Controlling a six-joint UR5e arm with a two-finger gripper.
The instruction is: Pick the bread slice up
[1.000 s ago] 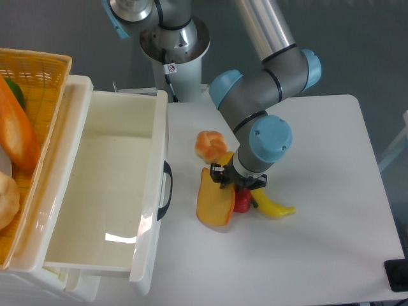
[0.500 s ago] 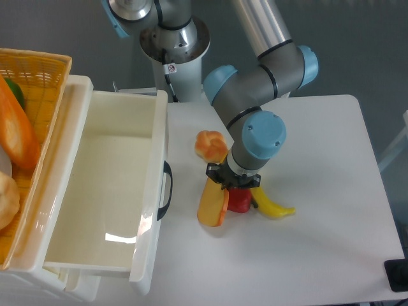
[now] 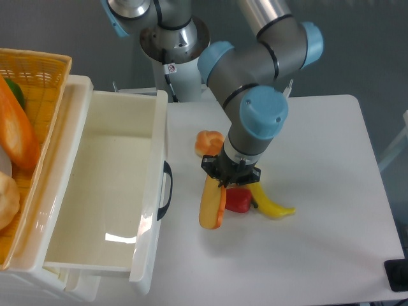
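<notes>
Gripper [image 3: 224, 182] fingertips hidden behind wrist; bread slice [image 3: 211, 204] top end covered; basket [image 3: 38, 70] cut off at 9 o'clock edge.

The bread slice [image 3: 211, 205] is a thick yellow-orange slab with a darker orange crust rim. It stands on edge, turned so that mostly its broad cut face shows, its long axis running top to bottom. Its upper end sits under the end effector [image 3: 224, 181]; whether its rounded lower end touches the surface cannot be told.

Glossy, seemingly plastic white drawer [image 3: 108, 191]
</notes>
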